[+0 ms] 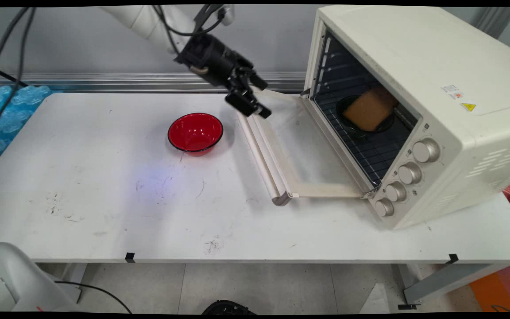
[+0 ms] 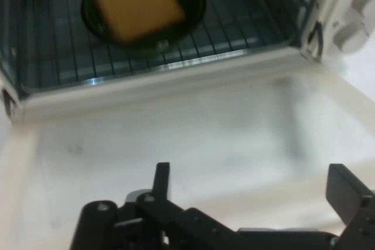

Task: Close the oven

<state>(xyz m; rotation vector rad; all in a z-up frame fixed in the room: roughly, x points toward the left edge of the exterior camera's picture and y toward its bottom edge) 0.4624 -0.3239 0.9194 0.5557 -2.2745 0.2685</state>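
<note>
Main view: the black two-finger gripper (image 1: 255,98) hovers above the far end of the cream toaster oven's open door (image 1: 281,146), fingers spread and empty; a red enamel bowl (image 1: 195,132) sits on the white desk (image 1: 104,199) nearby.

Hand view: the gripper faces the tan bread slice (image 2: 136,1) in a dark green dish (image 2: 190,10) on the oven rack (image 2: 53,51); any advance should stay level, clear of the door.

Even, bright overhead light falls on the scuffed white table (image 1: 104,199), and the glossy red bowl (image 1: 195,132) casts only a soft, short shadow and shows small glints on its rim. The cream toaster oven's (image 1: 436,79) cavity stays dim. The hand view is soft and smeared, with the tan sponge-like block (image 2: 136,1) out of focus.
</note>
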